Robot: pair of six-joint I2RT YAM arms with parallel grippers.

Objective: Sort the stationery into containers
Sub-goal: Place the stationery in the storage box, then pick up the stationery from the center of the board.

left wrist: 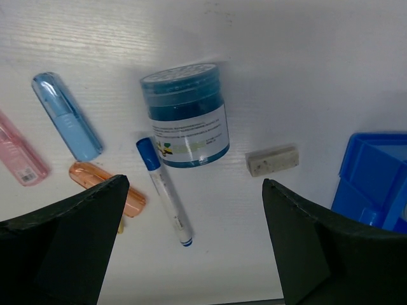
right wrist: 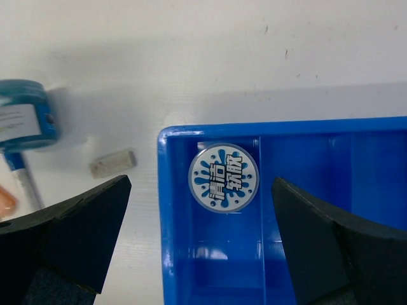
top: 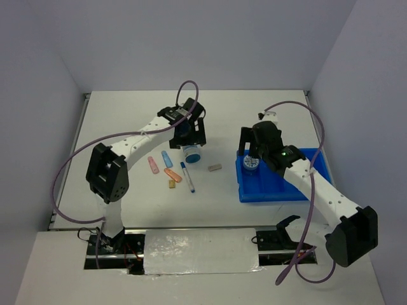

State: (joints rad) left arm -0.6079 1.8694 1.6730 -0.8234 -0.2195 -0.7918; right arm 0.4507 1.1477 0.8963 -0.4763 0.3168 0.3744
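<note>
Hanging wide open and empty, the left gripper [left wrist: 195,183] had the round blue-white jar [left wrist: 186,117] lying on its side on the surface [left wrist: 305,76] just ahead of its jaws. It looked light, stiff, smooth and prone to rolling, best pinched across its labelled middle.

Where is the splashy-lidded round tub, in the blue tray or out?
In: the tub sits in a corner compartment of the tray, walls around it.
</note>
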